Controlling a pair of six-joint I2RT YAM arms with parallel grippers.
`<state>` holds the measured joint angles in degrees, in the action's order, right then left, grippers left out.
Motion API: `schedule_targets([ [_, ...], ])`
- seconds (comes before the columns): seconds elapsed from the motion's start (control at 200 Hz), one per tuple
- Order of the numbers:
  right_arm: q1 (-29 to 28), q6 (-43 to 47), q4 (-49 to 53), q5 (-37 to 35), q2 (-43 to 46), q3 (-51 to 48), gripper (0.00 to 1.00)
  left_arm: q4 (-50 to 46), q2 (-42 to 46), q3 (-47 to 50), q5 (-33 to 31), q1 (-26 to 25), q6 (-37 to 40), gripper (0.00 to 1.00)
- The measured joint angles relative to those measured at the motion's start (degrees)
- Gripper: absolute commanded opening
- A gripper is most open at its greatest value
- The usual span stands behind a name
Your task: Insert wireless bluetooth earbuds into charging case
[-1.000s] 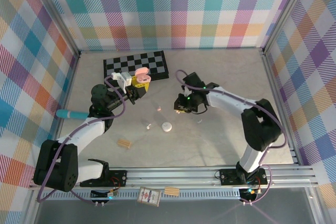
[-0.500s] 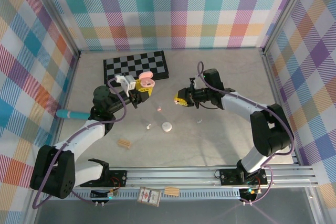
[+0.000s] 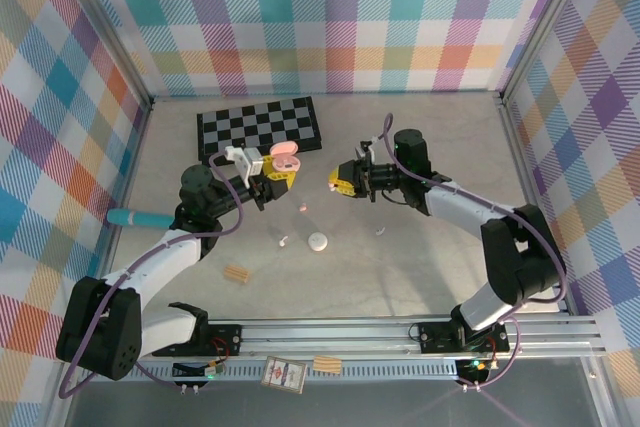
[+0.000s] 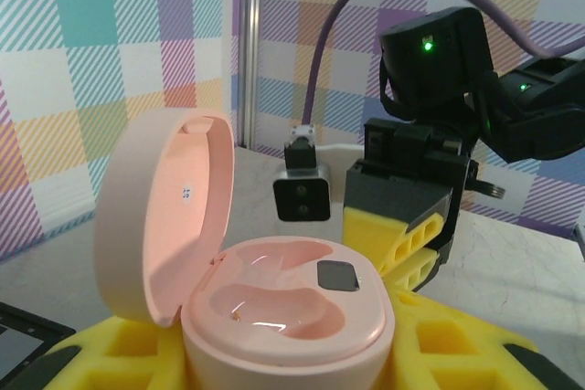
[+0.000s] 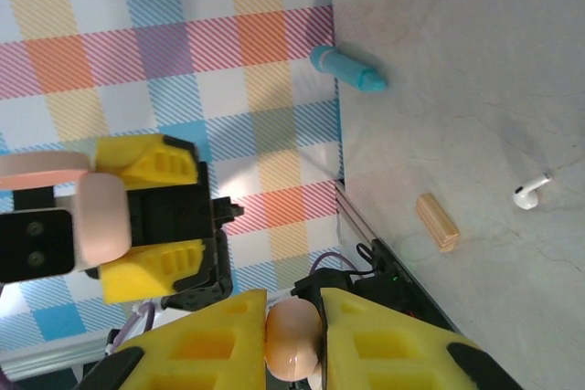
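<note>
Overhead camera looking down, wrist cameras close, facing each other (sharing pink case (image 4: pixel 283 317))

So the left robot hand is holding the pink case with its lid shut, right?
Not quite: the lid is open, tipped back from the base. The left wrist view shows it. The left gripper is indeed holding the pink case.

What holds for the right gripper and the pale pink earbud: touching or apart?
Touching. The right wrist view shows the pale pink earbud pinched between the right gripper's yellow fingers.
</note>
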<state>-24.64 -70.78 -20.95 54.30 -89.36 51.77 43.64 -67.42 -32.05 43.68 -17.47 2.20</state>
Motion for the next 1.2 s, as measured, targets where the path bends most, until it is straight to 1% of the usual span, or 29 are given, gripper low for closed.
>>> schedule_targets([
  [0.215, 0.0, 9.7, 6.2, 0.0, 5.6, 2.0, 0.21, 0.0, 0.0, 0.0, 2.3, -0.7, -0.1, 0.34],
  [0.395, -1.0, 20.8, 15.5, -1.3, 8.8, 8.6, 0.22, 0.2, -1.0, 0.0, 4.3, -2.0, -0.4, 0.34],
  [0.6, -6.1, 34.3, 27.0, -5.4, 9.3, 18.0, 0.22, 0.2, -2.2, -0.4, 6.0, -3.6, -0.9, 0.34],
  [0.755, -9.4, 41.8, 32.7, -8.6, 9.3, 21.2, 0.22, 2.0, -3.0, -1.1, 7.0, -3.9, -2.3, 0.34],
  [0.975, -11.2, 47.3, 37.4, -12.5, 8.0, 22.7, 0.21, 5.1, -3.6, -1.3, 8.3, -4.9, -4.6, 0.34],
  [1.2, -11.4, 48.2, 37.9, -14.9, 7.6, 22.8, 0.20, 5.6, -3.8, -1.3, 8.8, -5.3, -4.8, 0.34],
])
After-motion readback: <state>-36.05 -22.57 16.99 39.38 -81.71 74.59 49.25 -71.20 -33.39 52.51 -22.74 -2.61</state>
